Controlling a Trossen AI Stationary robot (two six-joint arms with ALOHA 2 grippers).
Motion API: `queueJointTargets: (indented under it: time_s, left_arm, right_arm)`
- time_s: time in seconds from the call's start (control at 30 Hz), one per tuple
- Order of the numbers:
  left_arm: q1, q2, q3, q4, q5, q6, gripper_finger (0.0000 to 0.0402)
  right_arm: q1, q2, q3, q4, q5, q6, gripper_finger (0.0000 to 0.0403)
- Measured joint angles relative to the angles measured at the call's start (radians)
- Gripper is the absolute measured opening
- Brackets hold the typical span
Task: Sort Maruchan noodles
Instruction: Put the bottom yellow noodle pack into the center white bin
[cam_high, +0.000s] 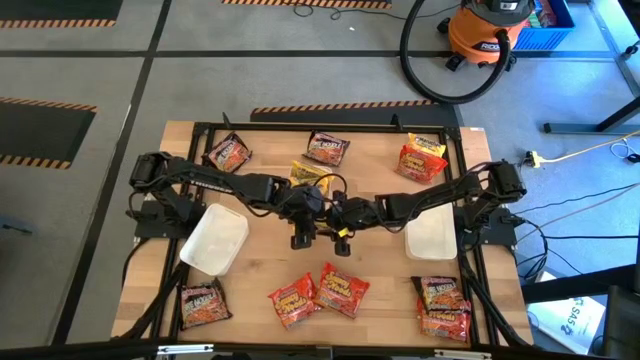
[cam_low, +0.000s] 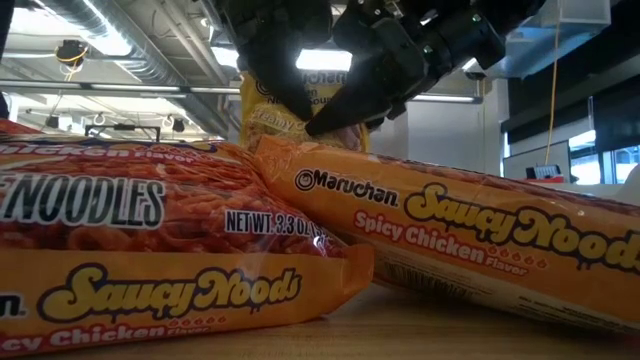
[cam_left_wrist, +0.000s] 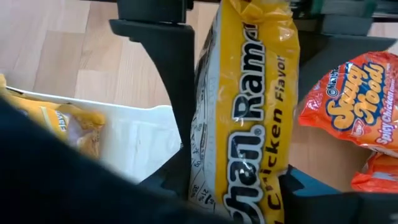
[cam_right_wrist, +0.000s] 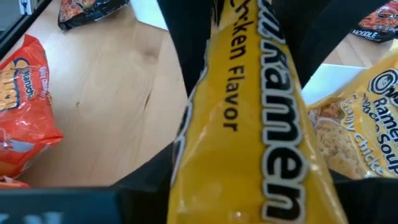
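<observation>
Handover stage. The yellow packet (cam_left_wrist: 249, 112) stands on edge between the left fingers (cam_left_wrist: 177, 93), which pinch its flat faces. The right fingers (cam_right_wrist: 186, 74) flank the same packet; whether they grip cannot be told. Both grippers meet mid-desk (cam_high: 270, 160), likely to pass the packet from the right gripper to the left.
</observation>
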Motion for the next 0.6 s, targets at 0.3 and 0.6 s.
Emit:
queueJointTargets:
  time_s: [0.3,0.6]
  left_arm:
    - [-0.001,-0.041,0.000,-0.013,-0.022,0.027,0.0110]
    - [0.004,-0.173,0.001,-0.122,-0.133,0.089,0.0113]
  right_arm:
    - [0.000,-0.072,0.000,-0.060,-0.063,-0.028,0.0239]
    - [0.001,-0.273,0.002,-0.264,-0.001,-0.054,0.0243]
